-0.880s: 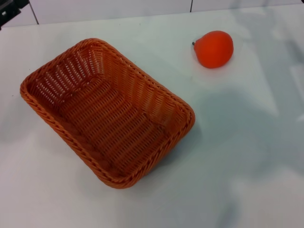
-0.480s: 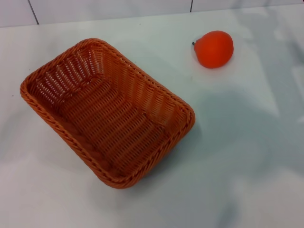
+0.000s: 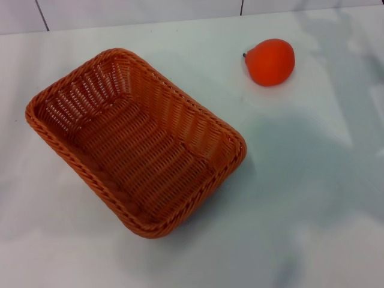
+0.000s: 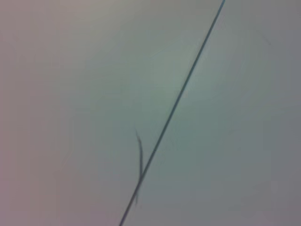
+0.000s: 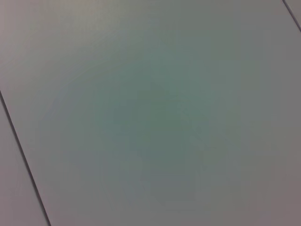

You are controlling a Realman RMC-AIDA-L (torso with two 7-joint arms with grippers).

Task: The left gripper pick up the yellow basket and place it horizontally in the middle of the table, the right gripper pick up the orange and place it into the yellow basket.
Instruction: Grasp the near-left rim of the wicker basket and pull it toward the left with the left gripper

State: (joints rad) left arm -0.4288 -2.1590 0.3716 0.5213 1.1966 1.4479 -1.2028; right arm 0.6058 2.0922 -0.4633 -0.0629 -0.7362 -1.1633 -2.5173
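Observation:
The basket, an orange-brown woven basket with a braided rim, lies empty on the white table, left of the middle, turned at a diagonal. The orange rests on the table at the far right, apart from the basket, its dark stem pointing left. Neither gripper shows in the head view. The left wrist view and the right wrist view show only a pale flat surface with thin dark seam lines, and no fingers.
A pale tiled wall with dark seams runs behind the table's far edge. Soft shadows fall on the table at the right and lower right.
A dark piece of the left arm at the head view's far upper left corner has left the picture. The basket and the orange have not moved.

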